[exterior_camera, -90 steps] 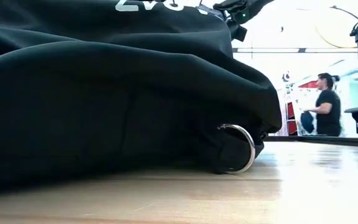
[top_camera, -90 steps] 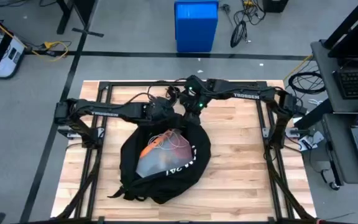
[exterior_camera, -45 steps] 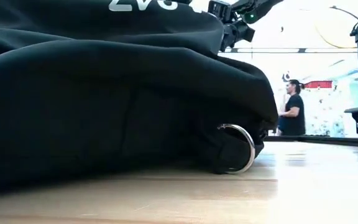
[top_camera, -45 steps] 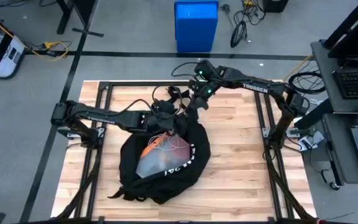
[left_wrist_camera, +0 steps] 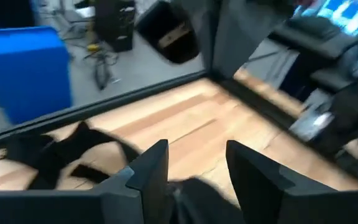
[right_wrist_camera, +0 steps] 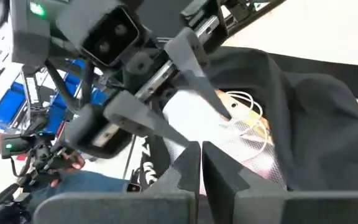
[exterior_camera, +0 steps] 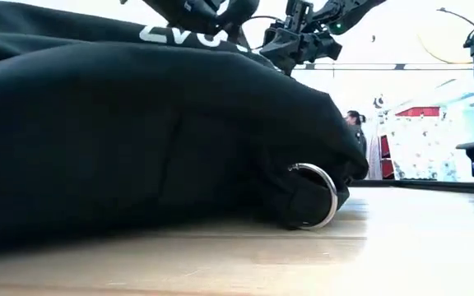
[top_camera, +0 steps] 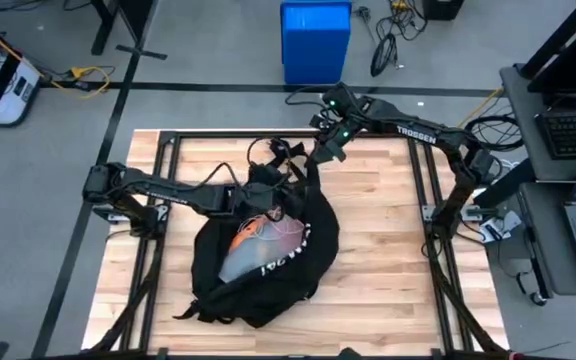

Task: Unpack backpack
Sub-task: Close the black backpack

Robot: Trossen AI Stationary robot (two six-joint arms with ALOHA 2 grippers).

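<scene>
The backpack [top_camera: 265,255] lies on the wooden table [top_camera: 378,250], left of the table's centre toward 7 o'clock, with its opening facing up and toward 12 o'clock. White lettering [top_camera: 286,258] runs along its right flank. Inside the open mouth a clear plastic bag [top_camera: 253,252] is visible, with an orange item [top_camera: 246,236] and a thin white cord [top_camera: 286,228] lying at its upper end. The left gripper [top_camera: 268,192] sits at the upper rim of the opening, at roughly 12 o'clock of the bag; the left wrist view shows its two fingers [left_wrist_camera: 151,169] apart, with dark fabric low between them, and it cannot be determined whether they touch that fabric. The right gripper [top_camera: 323,155] is positioned just beyond the rim at about 1 o'clock of the backpack, above bare table. In the right wrist view its fingers [right_wrist_camera: 188,165] stand nearly together with only a narrow slit between them, and the clear plastic bag lies directly ahead; whether fabric is pinched cannot be confirmed. Black straps [top_camera: 273,155] trail from the top of the bag toward 12 o'clock. In the low view a metal ring [exterior_camera: 319,193] hangs at the bag's lower corner, just above the tabletop. A blue bin [top_camera: 315,42] stands on the floor beyond the table at 12 o'clock.
</scene>
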